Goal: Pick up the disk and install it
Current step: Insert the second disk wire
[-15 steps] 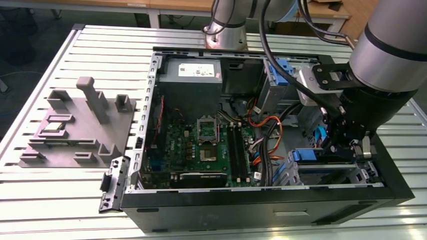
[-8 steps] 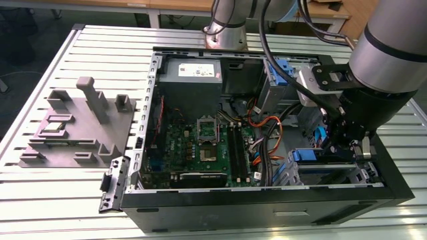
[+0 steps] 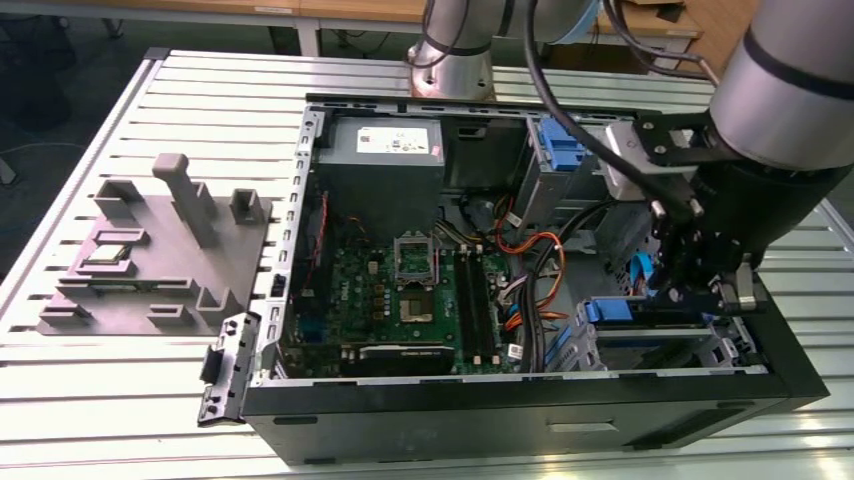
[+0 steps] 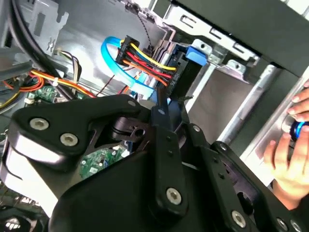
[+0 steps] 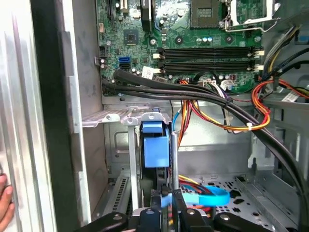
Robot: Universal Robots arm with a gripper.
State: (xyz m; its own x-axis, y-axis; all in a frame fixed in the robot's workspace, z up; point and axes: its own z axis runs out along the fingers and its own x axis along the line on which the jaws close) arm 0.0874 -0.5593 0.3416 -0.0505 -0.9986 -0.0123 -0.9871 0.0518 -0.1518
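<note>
Ribbed metal table (image 3: 120, 400), seemingly matt case (image 3: 534, 425)

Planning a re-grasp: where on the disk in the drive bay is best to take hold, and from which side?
Pinch the disk across its blue upper edge, coming down through the case's open side: it seems to stand on edge in the bay, walled in, with the gripper just above it.

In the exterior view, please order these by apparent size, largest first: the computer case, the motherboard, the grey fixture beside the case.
1. Computer case, clearly the largest.
2. Grey fixture and motherboard look alike in area, so I leave them unranked.
</note>
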